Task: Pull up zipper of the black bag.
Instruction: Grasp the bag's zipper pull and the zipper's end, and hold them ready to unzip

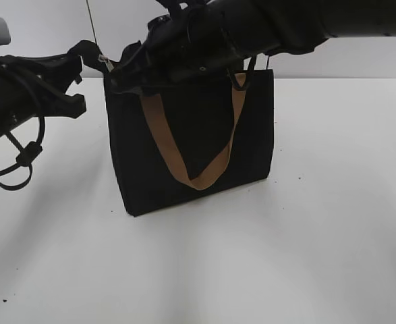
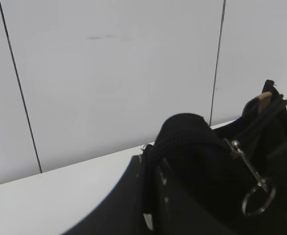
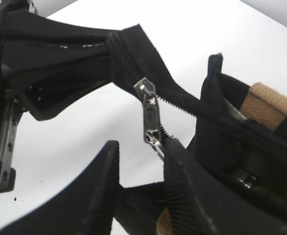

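The black bag [image 1: 184,128] stands upright on the white table with a tan strap handle [image 1: 204,172] hanging down its front. My left gripper [image 1: 81,59] is shut on the fabric end of the zipper [image 3: 192,110] at the bag's top left corner, and holds it stretched out; the left wrist view shows these jaws [image 2: 150,169] closed on the black tab [image 2: 187,139]. The metal pull tab [image 3: 149,117] hangs from the slider. My right gripper [image 3: 143,147] is open at that corner [image 1: 121,73], and its right finger touches the pull tab's ring.
The white table [image 1: 305,256] lies all around the bag. A white panelled wall [image 2: 114,73] stands behind it. My right arm [image 1: 305,20] reaches across above the bag's top from the upper right.
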